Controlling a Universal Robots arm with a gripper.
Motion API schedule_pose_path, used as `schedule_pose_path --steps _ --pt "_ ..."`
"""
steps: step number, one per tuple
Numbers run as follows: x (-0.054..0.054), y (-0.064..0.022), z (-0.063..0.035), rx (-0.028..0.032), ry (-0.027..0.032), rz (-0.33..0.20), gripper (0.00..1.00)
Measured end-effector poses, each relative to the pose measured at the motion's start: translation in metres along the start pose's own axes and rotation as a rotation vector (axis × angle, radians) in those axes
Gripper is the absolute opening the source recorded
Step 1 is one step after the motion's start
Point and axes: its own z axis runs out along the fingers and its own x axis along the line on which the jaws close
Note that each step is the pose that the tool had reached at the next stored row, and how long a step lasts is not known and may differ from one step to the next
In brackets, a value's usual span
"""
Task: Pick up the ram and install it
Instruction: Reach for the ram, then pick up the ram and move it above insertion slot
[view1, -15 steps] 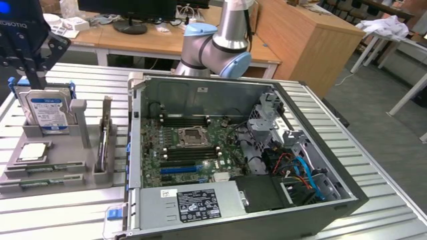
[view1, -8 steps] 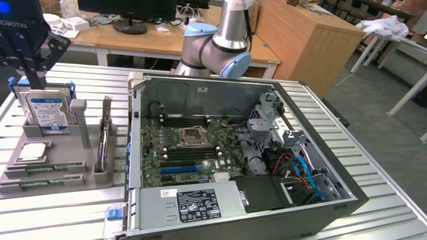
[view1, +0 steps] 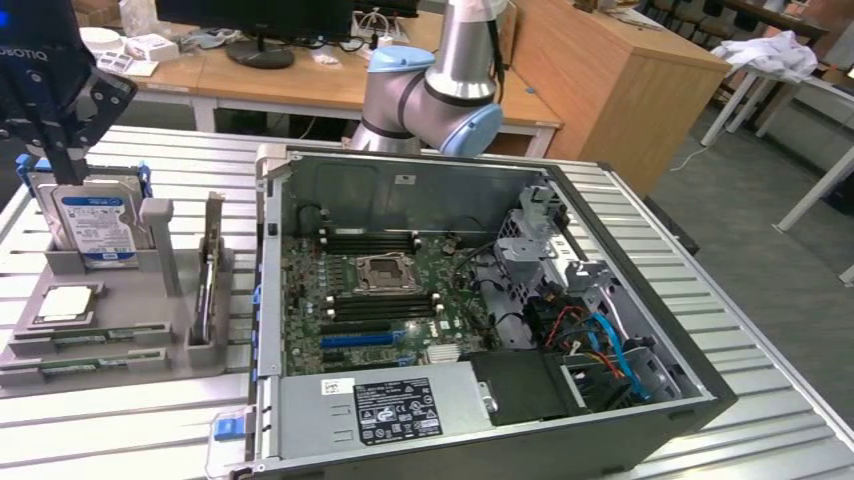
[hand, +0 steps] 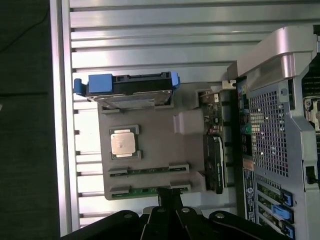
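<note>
Two ram sticks, thin green boards, stand on edge in the front slots of a grey holder (view1: 134, 355): one (view1: 83, 343) (hand: 149, 171) behind the other (view1: 74, 368) (hand: 140, 191). My black gripper (view1: 63, 168) hangs at the exterior view's upper left, above the holder's back end and in front of the upright hard drive (view1: 96, 215). Its fingers come together with nothing between them. In the wrist view the gripper (hand: 168, 196) sits just over the nearer ram stick's end. The open computer case (view1: 694, 385) lies to the right, with black memory slots (view1: 380, 240) beside the processor socket (view1: 380, 270).
The holder also carries a square silver processor chip (view1: 67, 303) (hand: 124, 142), the blue-framed hard drive (hand: 131, 92) and an upright card (view1: 210, 270). Everything rests on a ribbed metal table (view1: 120, 430). The arm's base (view1: 441, 90) stands behind the case, with desks beyond.
</note>
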Motion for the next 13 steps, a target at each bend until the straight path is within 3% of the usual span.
schedule_pose_path --steps 13 --pt "0.0 -0.0028 -0.0002 0.0 0.0 0.0 0.11"
